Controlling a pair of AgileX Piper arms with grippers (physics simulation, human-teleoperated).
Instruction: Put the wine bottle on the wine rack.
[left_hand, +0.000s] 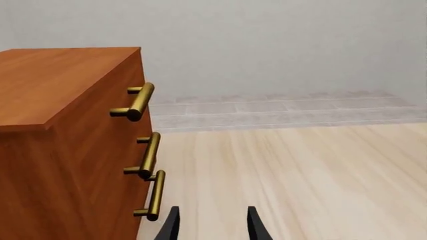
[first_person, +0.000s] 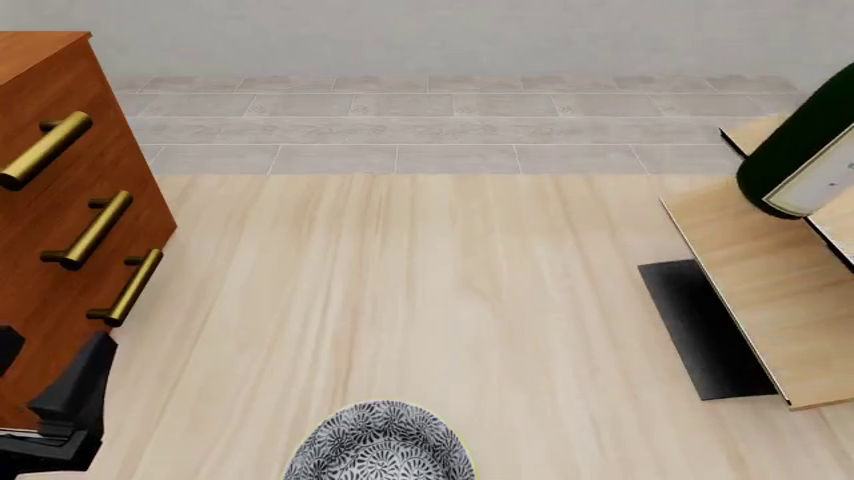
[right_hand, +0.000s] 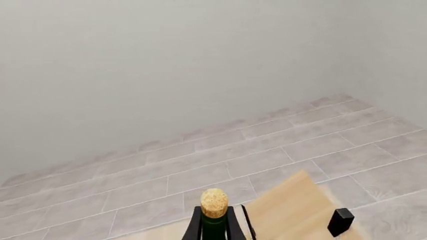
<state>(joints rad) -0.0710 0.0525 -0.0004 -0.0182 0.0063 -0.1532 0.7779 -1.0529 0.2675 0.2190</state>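
Your right gripper (right_hand: 213, 227) clasps the neck of the tall dark green glass wine bottle (first_person: 801, 160), whose white label shows no readable writing, tilted over the pale-wood slanted wine rack (first_person: 747, 270). Left gripper (left_hand: 212, 225) hangs released beside the reddish-brown cabinet (left_hand: 60, 145).

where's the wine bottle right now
In the front view the wine bottle is at the far right edge, tilted over the wine rack; whether they touch isn't clear.
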